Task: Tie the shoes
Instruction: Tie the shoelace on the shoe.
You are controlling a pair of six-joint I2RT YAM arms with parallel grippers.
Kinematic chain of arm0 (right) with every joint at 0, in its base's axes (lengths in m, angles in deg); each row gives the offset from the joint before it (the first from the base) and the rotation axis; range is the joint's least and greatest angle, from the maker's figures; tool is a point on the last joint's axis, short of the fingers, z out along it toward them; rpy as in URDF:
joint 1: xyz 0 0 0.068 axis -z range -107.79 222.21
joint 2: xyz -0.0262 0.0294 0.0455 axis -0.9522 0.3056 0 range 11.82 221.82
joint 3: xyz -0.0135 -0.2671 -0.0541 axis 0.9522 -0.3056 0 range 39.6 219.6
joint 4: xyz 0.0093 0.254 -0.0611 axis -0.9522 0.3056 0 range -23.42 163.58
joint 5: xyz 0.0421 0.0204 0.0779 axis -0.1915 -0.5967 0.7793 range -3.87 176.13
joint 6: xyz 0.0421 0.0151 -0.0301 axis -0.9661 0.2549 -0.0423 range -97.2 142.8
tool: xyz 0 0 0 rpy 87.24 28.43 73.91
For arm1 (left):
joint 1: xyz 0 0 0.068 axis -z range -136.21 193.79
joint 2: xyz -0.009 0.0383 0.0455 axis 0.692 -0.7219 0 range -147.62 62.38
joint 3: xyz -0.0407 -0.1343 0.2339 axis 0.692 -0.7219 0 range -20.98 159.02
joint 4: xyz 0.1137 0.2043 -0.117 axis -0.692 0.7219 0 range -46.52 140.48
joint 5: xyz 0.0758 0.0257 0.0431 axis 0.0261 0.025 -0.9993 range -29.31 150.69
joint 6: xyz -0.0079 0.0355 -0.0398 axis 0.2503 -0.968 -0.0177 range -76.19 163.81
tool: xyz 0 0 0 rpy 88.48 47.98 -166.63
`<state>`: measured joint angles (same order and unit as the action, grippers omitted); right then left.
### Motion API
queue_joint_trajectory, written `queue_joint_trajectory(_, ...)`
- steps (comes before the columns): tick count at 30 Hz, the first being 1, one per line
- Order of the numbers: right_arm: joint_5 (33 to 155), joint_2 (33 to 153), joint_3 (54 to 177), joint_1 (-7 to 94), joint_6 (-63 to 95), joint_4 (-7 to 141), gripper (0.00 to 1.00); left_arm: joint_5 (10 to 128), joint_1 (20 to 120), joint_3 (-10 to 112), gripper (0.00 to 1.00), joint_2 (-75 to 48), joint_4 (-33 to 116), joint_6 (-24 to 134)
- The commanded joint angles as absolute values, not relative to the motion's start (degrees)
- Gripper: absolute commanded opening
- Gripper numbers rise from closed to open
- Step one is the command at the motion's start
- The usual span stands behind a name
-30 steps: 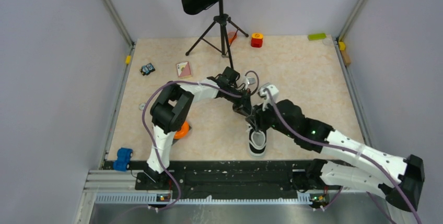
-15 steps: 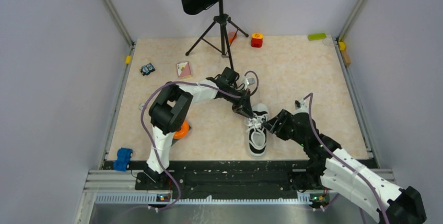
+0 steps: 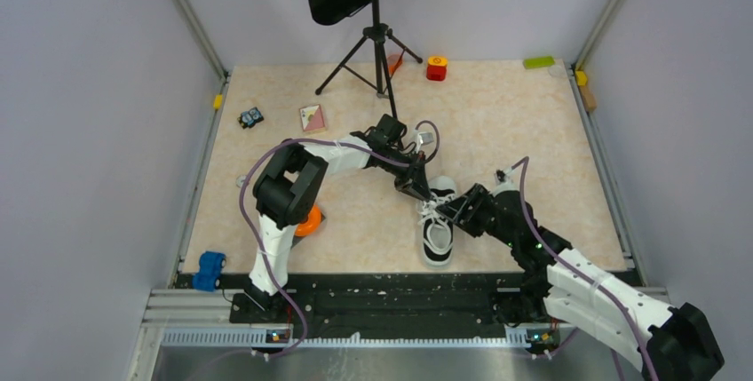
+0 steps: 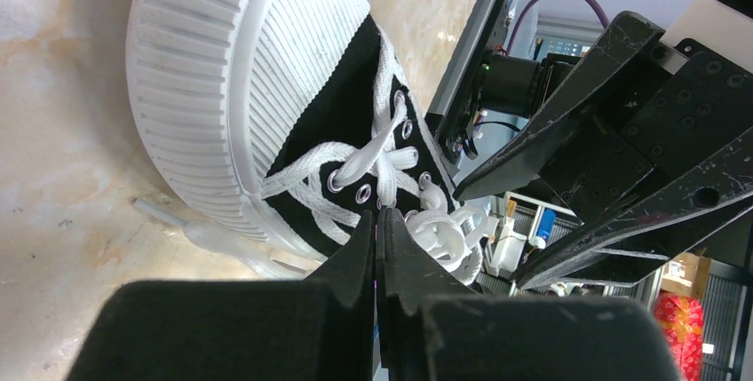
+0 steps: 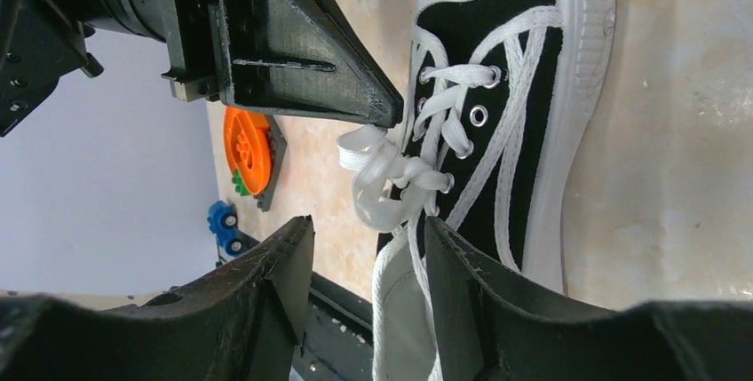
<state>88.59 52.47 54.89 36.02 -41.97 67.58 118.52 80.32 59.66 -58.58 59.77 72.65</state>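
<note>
Looks well under way. Finds the sneaker (image 3: 436, 237) on the counter (image 3: 533, 132) just ahead of the arm bases, toe away. Shows the laces (image 5: 391, 181) bunched loosely above the eyelets, no bow. Has the left end effector (image 3: 424, 196) clenched at that bunch; cannot tell if pinching a strand. Has the right end effector (image 3: 451, 211) released, astride the loops. Leaves tightening to do.
</note>
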Motion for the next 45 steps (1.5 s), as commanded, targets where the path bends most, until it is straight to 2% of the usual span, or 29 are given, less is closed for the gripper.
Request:
queue_joint_trajectory(1, 88.46, 53.19, 54.77, 36.43, -42.54, 62.41, 0.50, 119.41, 80.57, 60.14, 0.00, -55.43, 58.00, 72.90)
queue_joint_trajectory(8, 87.95, 53.63, 55.09, 36.47, -42.58, 63.42, 0.40, 119.76, 80.64, 60.21, 0.00, -55.74, 56.95, 73.87)
queue_joint_trajectory(22, 87.33, 55.83, 55.07, 36.61, -41.74, 63.94, 0.30, 119.74, 80.63, 60.32, 0.00, -55.58, 57.06, 73.61)
queue_joint_trajectory(24, 87.00, 55.96, 55.03, 36.61, -41.71, 64.01, 0.24, 119.66, 80.63, 60.20, 0.00, -55.36, 57.15, 73.61)
queue_joint_trajectory(27, 86.34, 55.38, 54.75, 36.61, -41.70, 64.05, 0.02, 119.09, 80.66, 59.90, 0.00, -54.59, 57.59, 73.54)
queue_joint_trajectory(28, 86.31, 55.19, 54.66, 36.61, -41.76, 64.42, 0.00, 118.73, 80.69, 59.81, 0.00, -54.10, 58.34, 73.29)
queue_joint_trajectory(45, 82.71, 50.24, 53.89, 36.69, -41.42, 70.80, 0.00, 112.11, 79.86, 52.05, 0.00, -43.40, 61.77, 72.16)
